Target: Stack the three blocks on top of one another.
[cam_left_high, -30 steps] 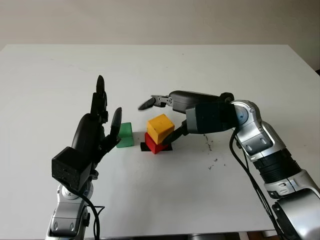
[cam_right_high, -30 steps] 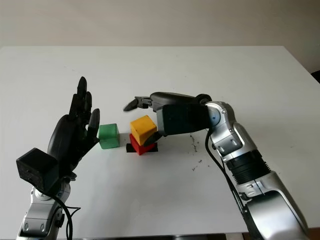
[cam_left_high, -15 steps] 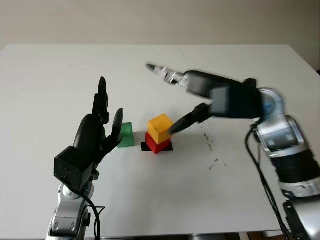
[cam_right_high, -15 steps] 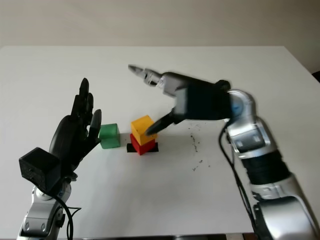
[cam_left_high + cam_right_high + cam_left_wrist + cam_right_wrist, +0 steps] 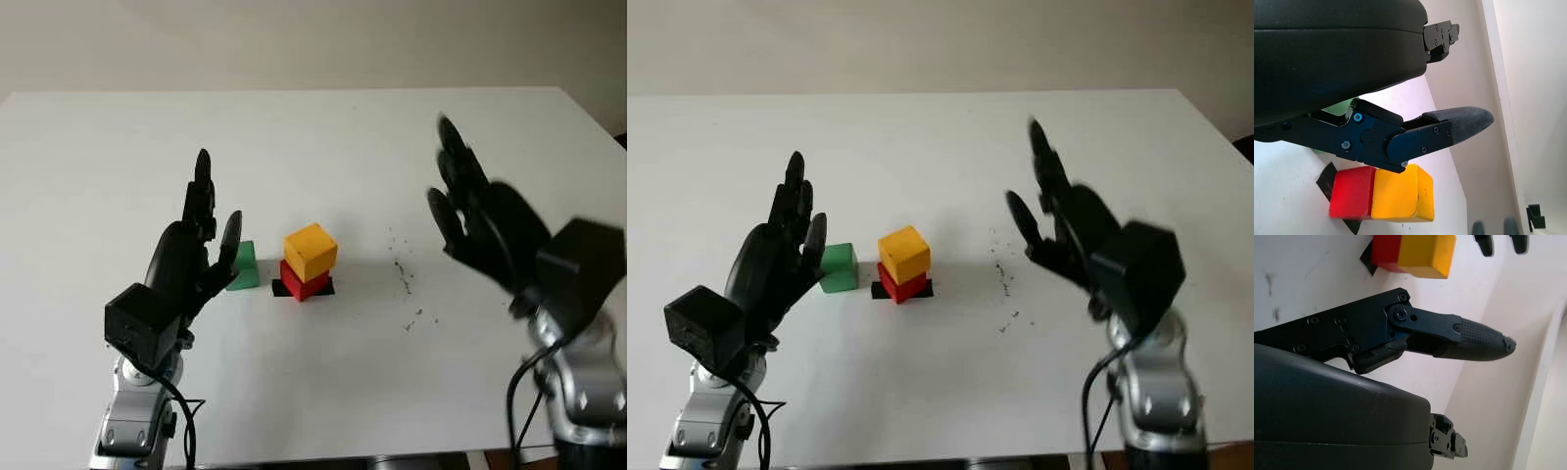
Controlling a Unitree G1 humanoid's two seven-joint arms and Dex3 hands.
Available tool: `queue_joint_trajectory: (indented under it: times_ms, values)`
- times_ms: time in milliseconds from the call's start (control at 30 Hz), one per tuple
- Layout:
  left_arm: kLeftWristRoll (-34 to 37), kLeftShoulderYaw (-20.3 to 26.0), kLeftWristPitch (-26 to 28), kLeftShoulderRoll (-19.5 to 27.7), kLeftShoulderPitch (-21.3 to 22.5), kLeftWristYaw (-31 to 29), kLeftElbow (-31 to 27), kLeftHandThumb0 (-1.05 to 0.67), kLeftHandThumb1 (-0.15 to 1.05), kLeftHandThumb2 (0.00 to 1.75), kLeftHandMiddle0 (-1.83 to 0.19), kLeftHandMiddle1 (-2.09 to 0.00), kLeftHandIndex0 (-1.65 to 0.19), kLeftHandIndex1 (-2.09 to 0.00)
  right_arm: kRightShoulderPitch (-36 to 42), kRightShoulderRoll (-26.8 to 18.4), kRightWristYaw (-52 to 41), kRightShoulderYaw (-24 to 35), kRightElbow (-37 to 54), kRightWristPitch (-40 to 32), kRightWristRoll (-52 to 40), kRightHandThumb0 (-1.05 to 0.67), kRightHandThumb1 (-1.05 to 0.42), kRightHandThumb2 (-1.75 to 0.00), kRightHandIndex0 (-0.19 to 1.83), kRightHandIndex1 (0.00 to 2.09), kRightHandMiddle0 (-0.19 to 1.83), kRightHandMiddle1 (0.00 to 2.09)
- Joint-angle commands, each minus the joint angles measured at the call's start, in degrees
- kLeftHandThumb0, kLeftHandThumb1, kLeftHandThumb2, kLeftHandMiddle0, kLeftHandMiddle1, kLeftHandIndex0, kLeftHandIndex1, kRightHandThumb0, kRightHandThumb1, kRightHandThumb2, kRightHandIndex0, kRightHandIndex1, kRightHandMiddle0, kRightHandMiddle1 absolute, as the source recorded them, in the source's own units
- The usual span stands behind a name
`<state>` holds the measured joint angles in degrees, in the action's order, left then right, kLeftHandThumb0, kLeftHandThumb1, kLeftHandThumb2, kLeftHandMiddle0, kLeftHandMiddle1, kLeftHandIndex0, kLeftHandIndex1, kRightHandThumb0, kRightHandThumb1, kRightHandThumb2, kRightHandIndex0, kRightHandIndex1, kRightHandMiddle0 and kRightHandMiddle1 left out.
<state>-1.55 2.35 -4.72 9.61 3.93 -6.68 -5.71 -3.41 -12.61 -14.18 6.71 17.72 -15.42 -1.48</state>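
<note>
A yellow block (image 5: 311, 251) sits a little askew on a red block (image 5: 306, 282), which stands on a black mark in the middle of the white table (image 5: 323, 137). A green block (image 5: 838, 267) stands on the table just left of this stack, apart from it. My left hand (image 5: 211, 211) is open and held upright just left of the green block, partly covering it in the left eye view. My right hand (image 5: 449, 171) is open and raised well to the right of the stack. In the wrist views the yellow block (image 5: 1400, 193) and the red block (image 5: 1386, 249) appear beyond each hand's fingers.
Small dark specks (image 5: 404, 279) mark the table right of the stack. The table's far edge meets a pale wall (image 5: 313, 39).
My right hand was around the yellow block one second ago; it has drawn away to the right and risen. The yellow block stays on the red one. My left hand barely moved.
</note>
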Motion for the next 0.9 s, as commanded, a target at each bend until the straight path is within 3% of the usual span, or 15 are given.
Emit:
queue_joint_trajectory:
  times_ms: [0,367,467,633,867]
  values:
    - [0.4,0.5,-0.9,0.8,1.1,-0.5,0.3,-0.71,1.05,0.69,0.19,0.0,0.19,0.0,2.1,2.4,1.5,0.2,1.2,1.7,-1.6,-0.77,-1.05,-0.77,-0.19,0.0,-0.19,0.0]
    - [0.9,1.5,-3.5,1.6,0.2,-0.4,0.2,-0.68,1.05,0.65,0.17,-0.05,0.17,-0.04,12.0,8.4,4.4,-4.5,3.8,6.7,-3.8,-0.83,-1.05,-0.78,-0.19,0.0,-0.19,0.0]
    - [-3.8,1.7,-6.0,3.2,0.1,1.8,0.0,-0.63,1.05,0.62,0.1,-0.08,0.12,-0.07,13.4,9.5,6.0,-5.1,4.8,7.0,-3.9,-0.84,-1.05,-0.77,-0.19,0.0,-0.19,0.0]
    - [-12.8,3.0,-6.5,9.7,0.6,2.7,-3.1,-0.61,1.05,0.41,-0.08,-0.07,-0.12,-0.11,15.1,10.1,7.3,-5.5,5.7,7.5,-3.9,-0.84,-1.05,-0.77,-0.19,0.0,-0.19,0.0]
    - [-14.0,4.4,-4.5,21.8,4.1,-7.5,-4.6,-0.69,1.02,0.09,0.04,-0.05,-0.21,-0.09,15.5,9.9,8.4,-5.4,5.8,7.9,-3.7,-0.84,-1.05,-0.79,-0.19,0.0,-0.19,0.0]
